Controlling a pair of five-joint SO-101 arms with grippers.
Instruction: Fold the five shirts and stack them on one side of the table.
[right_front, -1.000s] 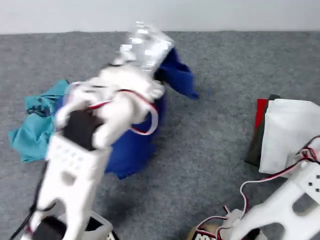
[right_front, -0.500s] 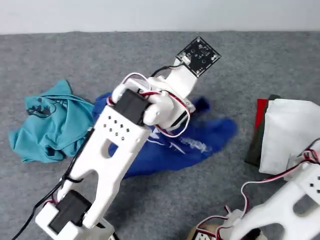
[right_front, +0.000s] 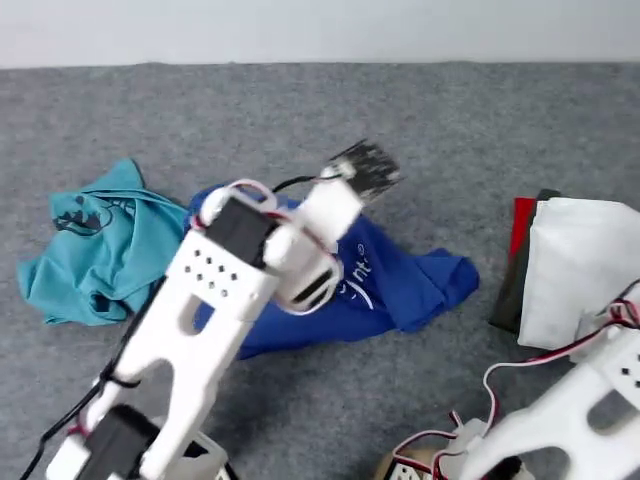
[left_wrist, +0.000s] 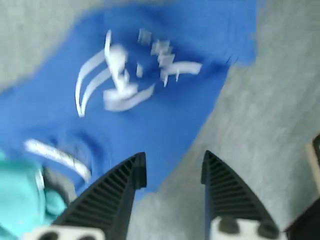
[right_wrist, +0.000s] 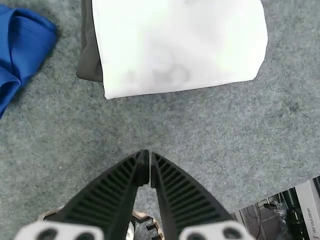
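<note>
Left gripper (left_wrist: 173, 159) half open and empty, just above the blue shirt (right_front: 405, 285).
The blue shirt lies rumpled with its white print facing up in the middle of the grey tabletop (right_front: 450, 130), just beside the crumpled teal shirt (right_front: 85, 245). The right gripper (right_wrist: 149, 155) hangs pinched together, holding nothing, over bare tabletop near the stack. There, a folded white shirt (right_front: 580, 270) lies on a dark shirt (right_front: 510, 290), with a red shirt (right_front: 522, 222) showing at the edge.
</note>
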